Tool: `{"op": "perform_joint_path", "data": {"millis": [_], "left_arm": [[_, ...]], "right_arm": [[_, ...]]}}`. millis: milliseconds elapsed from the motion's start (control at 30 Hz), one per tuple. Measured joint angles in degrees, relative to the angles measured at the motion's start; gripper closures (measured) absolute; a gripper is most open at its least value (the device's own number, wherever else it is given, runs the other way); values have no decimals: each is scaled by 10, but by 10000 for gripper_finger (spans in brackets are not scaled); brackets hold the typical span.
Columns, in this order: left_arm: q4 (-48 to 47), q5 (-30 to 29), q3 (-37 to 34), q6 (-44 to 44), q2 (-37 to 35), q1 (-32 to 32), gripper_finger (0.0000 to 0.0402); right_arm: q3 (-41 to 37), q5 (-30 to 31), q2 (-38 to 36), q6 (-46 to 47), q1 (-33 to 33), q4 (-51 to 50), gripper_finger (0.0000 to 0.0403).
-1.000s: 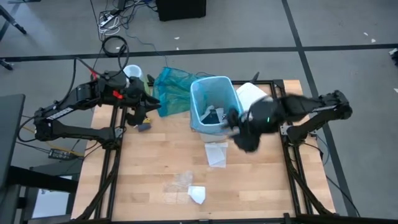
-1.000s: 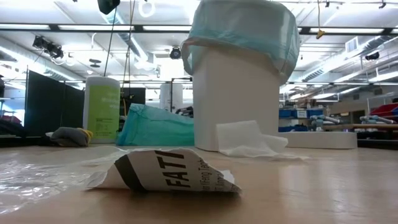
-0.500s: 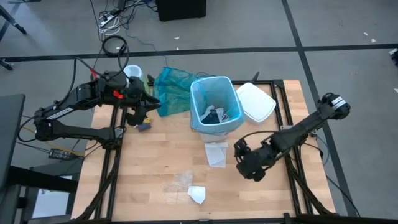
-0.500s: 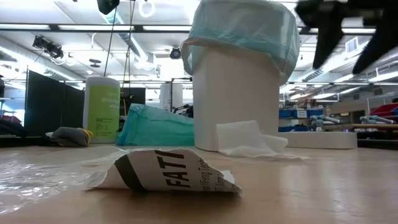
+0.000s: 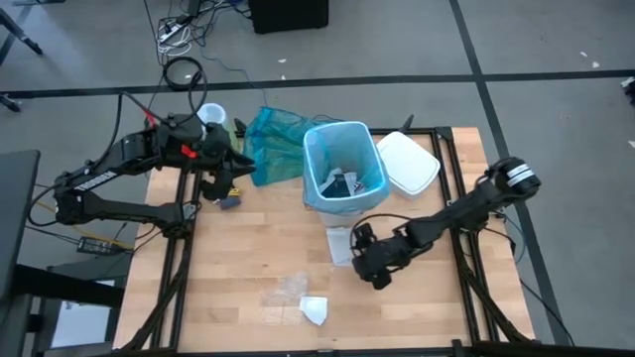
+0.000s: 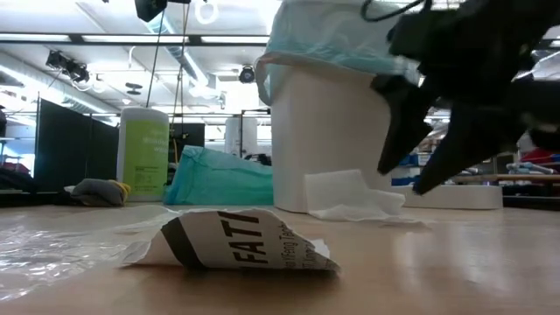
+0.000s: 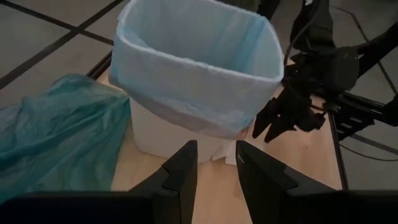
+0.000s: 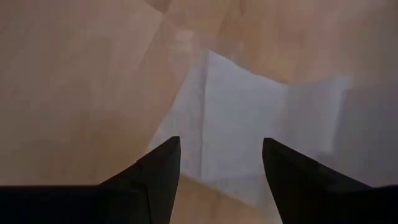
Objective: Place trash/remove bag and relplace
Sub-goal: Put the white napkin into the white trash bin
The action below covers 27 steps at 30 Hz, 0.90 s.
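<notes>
While the right gripper (image 5: 363,260) hovers open over the white paper (image 5: 342,244) beside the bin (image 5: 342,169), it'll probably close on that thin sheet to pinch it. Left gripper (image 7: 216,163), also open, waits by the bin.

The bin (image 5: 342,171) stands at the table's (image 5: 238,268) far middle, the bag (image 5: 317,149) lining it. A lid (image 5: 409,162) lies to its right, a paper sheet (image 5: 340,244) before it, 1 crumpled scrap (image 5: 315,309) nearer the front edge.
</notes>
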Motion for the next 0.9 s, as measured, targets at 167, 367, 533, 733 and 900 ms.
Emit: {"op": "perform_joint_path", "data": {"millis": [167,367,533,733,900], "left_arm": [[-13,-3,0,0,0,0,282],[-22,-16,0,0,0,0,282],[-32,-18,0,0,0,0,282],[-31,-18,0,0,0,0,282],[-31,-18,0,0,0,0,282]], "right_arm": [[9,-22,46,-1,-20,11,188],[11,-94,78,8,-27,13,217],[10,-107,78,39,-28,8,327],[10,-110,76,55,-28,15,394],[29,-107,62,35,-22,1,402]]}}
